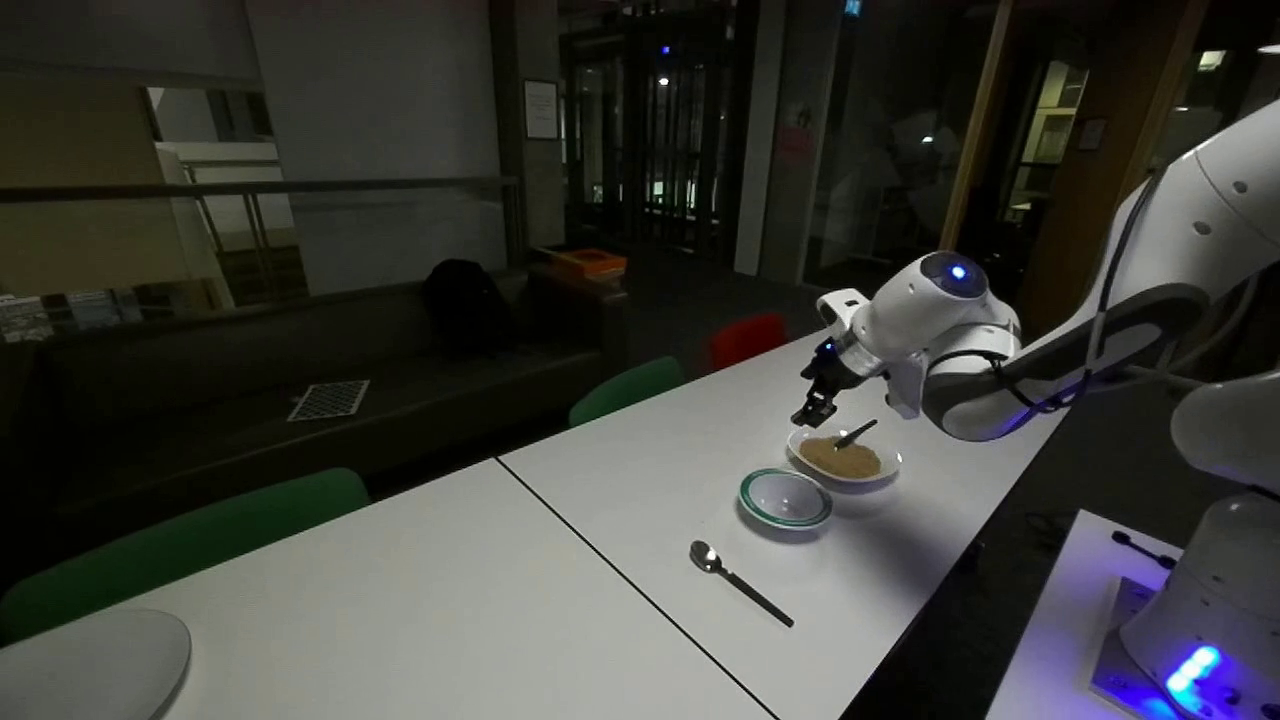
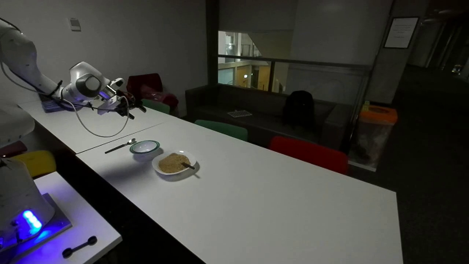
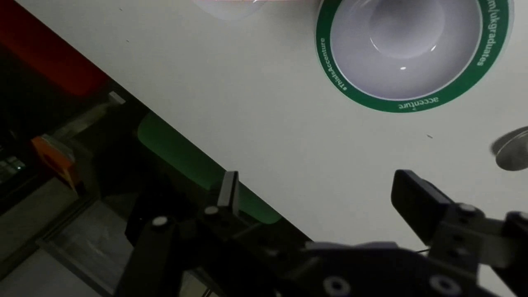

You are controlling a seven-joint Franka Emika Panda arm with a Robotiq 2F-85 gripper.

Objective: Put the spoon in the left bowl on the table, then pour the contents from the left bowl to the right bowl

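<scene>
The spoon, with a shiny head and dark handle, lies on the white table; its head enters the wrist view at the right. Beside it stands the left bowl, green-rimmed and bare inside, large at the top of the wrist view. Next to that, the right bowl bears tan grainy contents, and a dark utensil handle leans out of them. Up above the table, apart from both bowls, my gripper is open, its fingers wide apart around nothing.
Green and red chairs line the table's far side. A seam crosses the tabletop near the spoon. At an exterior view's corner lies a pale rounded object. A loose cable hangs from the arm.
</scene>
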